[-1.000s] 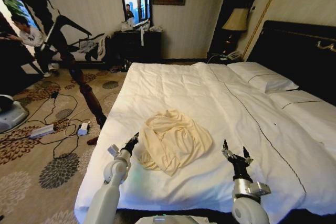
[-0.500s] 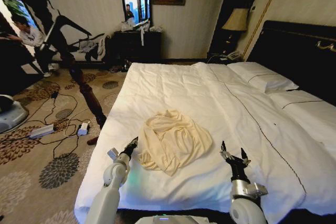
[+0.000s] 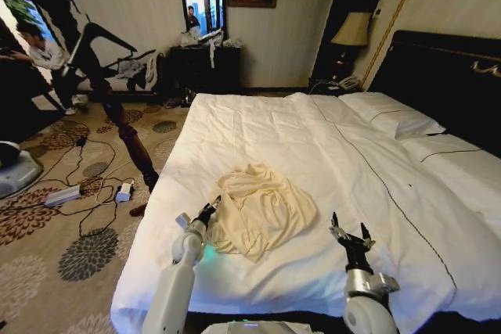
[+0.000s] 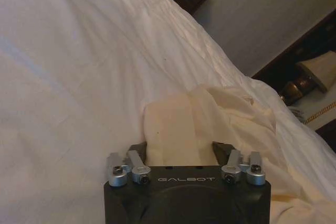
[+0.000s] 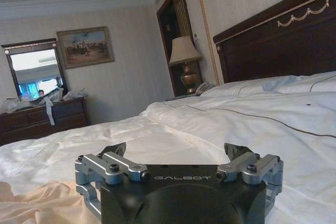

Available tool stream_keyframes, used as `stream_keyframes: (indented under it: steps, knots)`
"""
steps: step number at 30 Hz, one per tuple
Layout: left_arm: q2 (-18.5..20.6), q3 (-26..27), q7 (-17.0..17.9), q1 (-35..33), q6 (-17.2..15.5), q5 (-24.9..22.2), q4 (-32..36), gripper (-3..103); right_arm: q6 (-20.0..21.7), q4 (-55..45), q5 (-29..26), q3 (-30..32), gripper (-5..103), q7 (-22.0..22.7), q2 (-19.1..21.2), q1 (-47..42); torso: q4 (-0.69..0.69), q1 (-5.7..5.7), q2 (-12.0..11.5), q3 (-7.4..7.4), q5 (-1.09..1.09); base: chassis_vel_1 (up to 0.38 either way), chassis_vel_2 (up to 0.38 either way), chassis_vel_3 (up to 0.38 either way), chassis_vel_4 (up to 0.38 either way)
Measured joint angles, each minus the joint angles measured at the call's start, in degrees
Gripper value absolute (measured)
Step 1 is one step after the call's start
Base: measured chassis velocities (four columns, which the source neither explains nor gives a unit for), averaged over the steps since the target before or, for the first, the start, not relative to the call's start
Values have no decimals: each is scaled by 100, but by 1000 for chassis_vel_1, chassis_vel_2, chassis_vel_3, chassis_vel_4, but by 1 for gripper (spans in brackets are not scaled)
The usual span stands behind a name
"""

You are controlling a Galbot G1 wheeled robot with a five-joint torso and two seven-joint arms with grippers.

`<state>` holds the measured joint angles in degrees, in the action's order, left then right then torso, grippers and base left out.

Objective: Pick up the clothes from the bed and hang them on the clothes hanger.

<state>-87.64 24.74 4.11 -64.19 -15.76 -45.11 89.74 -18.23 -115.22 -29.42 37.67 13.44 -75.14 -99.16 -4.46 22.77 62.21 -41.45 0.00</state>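
The clothes (image 3: 264,207) lie as a crumpled cream heap on the white duvet of the bed (image 3: 313,146), near its foot. My left gripper (image 3: 210,210) is open at the heap's left edge. In the left wrist view a fold of the clothes (image 4: 173,129) lies between the open fingers (image 4: 138,149) of the left gripper (image 4: 178,149). My right gripper (image 3: 351,233) stands open over bare duvet to the right of the heap, nothing in it; the right wrist view shows the right gripper (image 5: 176,153) open too. A black triangular clothes hanger (image 3: 109,37) hangs on the stand at far left.
A dark turned-wood coat stand (image 3: 129,142) leans over the patterned carpet left of the bed, with cables and a power strip (image 3: 63,195) on the floor. White pillows (image 3: 391,119) and the black headboard (image 3: 446,76) are at right. A dresser (image 3: 205,64) stands at the far wall.
My left gripper has moved forward and to the right, up to the edge of the clothes. The right gripper has barely shifted.
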Motion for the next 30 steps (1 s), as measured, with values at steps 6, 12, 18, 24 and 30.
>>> stream_keyframes:
  steps: [6, 12, 18, 24, 30]
  knots:
    - [23, -20, -33, -14, 26, 64, 48, 50, -4, 3, 1, -5, 100, 3, 0, 2, 0, 0, 0, 0, 0, 0, 0, 0, 0]
    - [71, -21, -36, -64, 31, 60, 180, 28, -9, 20, 41, -77, 100, 4, -24, 8, 0, 0, 0, 0, 0, 0, 0, 0, 0]
    - [127, -43, -35, -107, 31, 64, 318, 7, -15, 7, 61, -87, 100, 5, -24, -11, 0, 0, 0, 0, 0, 0, 0, 0, 0]
    - [485, -132, 145, 93, -73, -65, 1076, 0, -21, -65, 66, -69, 100, 5, 0, -63, 0, 0, 0, 0, -2, 0, 0, 0, 0]
    - [1594, -167, 685, 732, -453, -1032, 2488, 0, -26, -96, 83, -73, 100, 8, 2, -81, 1, 0, 0, 0, -1, 0, 0, 0, 0]
